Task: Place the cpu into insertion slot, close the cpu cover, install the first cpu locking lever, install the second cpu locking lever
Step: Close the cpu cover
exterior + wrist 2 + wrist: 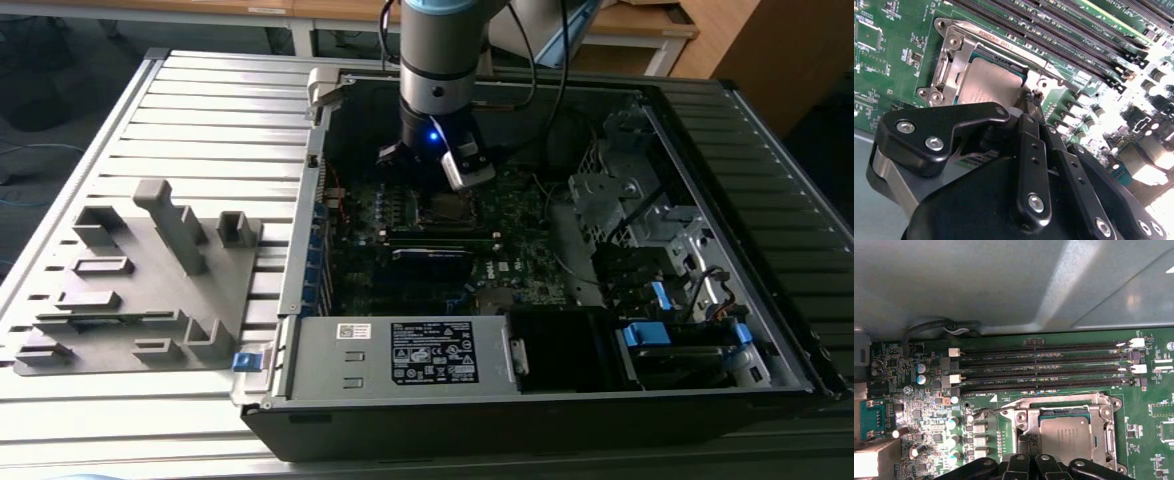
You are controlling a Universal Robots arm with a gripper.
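The cpu [1066, 437] [986, 82] lies flat in the insertion slot [449, 207], its dull grey top showing through the cut-out of the cpu cover [1029, 422] [961, 57]. The silver cover lies down over the chip. A thin wire locking lever [989, 411] sticks out sideways from one socket corner. My gripper [1031, 96] [447, 188] hangs low over the board. Its black fingers [1026, 150] meet at the tip, shut, right at the socket's corner beside the chip. The tips do not pinch the lever.
Long black memory slots [1044, 370] run beside the socket. The labelled power supply box [400, 355] fills the case's near side, and a metal drive cage [641, 220] stands at the exterior view's right. A grey fixture block [147, 280] sits on the slatted table.
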